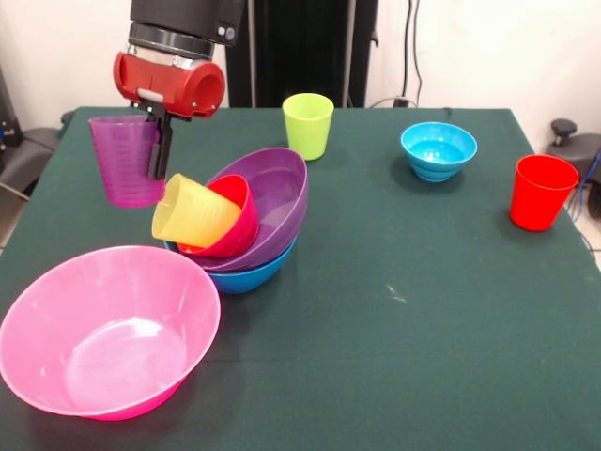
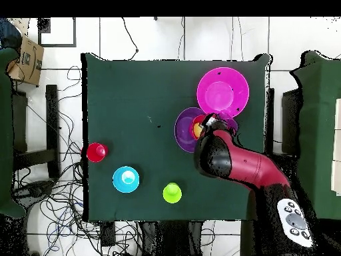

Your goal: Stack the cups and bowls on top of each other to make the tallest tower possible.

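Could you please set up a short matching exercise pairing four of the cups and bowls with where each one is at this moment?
Things:
1. purple cup
2. yellow cup
3. red cup
4. pink bowl

Places:
A. upright alone on the table
B. on its side in the small red bowl
C. held off the table by the claw
D. open side up beside the pile

Pairs: 1-C, 2-B, 3-A, 4-D

Pink bowl (image 1: 103,329) cut by left edge — blue bowl (image 1: 246,274) mostly hidden under purple bowl (image 1: 268,202).
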